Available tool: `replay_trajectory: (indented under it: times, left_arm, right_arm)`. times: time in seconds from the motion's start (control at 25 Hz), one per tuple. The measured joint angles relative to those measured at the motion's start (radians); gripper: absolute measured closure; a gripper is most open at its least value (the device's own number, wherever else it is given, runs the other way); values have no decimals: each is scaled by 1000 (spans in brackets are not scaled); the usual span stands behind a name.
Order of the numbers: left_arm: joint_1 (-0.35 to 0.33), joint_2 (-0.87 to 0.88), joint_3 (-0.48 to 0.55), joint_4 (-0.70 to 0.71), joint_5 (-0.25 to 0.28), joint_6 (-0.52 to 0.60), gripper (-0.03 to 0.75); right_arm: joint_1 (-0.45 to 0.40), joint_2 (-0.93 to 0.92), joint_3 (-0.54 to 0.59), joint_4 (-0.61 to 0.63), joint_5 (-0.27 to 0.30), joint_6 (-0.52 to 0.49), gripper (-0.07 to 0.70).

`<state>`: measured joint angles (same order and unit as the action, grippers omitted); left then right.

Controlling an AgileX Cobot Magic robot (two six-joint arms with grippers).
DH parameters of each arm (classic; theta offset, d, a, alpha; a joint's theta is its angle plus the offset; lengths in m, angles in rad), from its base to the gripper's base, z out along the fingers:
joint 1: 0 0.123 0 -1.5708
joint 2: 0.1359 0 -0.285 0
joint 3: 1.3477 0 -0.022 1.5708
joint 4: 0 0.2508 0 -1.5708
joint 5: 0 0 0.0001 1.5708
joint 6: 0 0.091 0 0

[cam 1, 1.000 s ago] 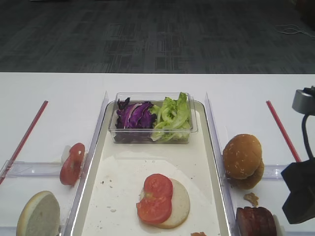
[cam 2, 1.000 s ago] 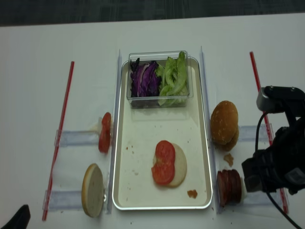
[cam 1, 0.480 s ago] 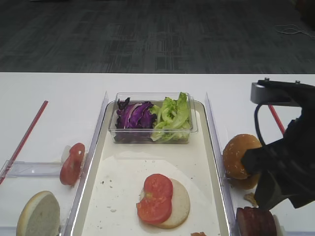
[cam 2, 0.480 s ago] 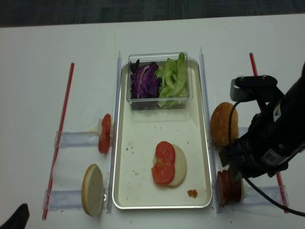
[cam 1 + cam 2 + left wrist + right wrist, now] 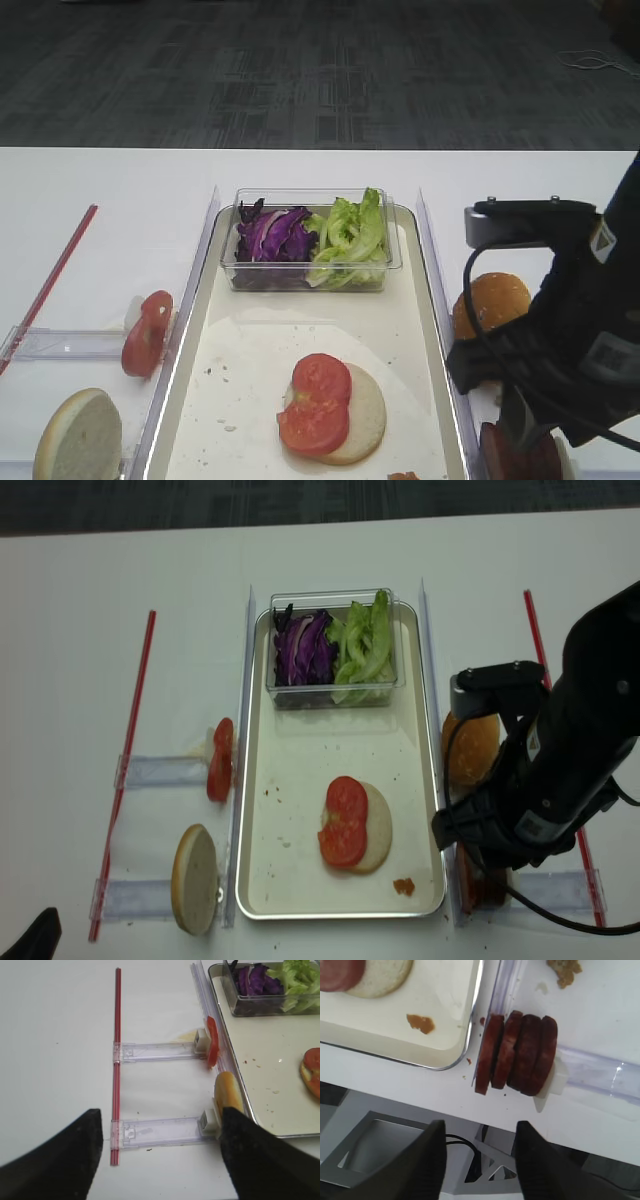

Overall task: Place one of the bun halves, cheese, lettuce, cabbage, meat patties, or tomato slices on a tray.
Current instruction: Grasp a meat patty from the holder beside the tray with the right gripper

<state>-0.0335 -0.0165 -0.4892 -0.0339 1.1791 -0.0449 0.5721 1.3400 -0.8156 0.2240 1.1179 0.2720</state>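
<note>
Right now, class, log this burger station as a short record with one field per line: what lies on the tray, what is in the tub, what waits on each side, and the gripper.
tray: bun half with two tomato slices on it
clear tub: cabbage left, lettuce right
left racks: tomato slice, bun half
right racks: buns, meat patties
right gripper: open, empty, over the patties

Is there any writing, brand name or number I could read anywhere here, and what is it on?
No text can be read.
Small pale stickers on the black right arm: too blurred to read.
The tray, the clear tub and the food carry no markings.
</note>
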Motion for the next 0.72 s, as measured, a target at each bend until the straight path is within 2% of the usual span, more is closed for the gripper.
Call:
replay_trajectory:
  times: [0.2, 0.72]
  left_arm:
    - [0, 0, 0, 0, 0, 0, 247]
    - [0, 0, 0, 2, 0, -2, 247]
  right_arm:
    - [5, 39, 0, 4, -35, 0, 283]
    - [5, 140, -2, 23, -80, -8, 284]
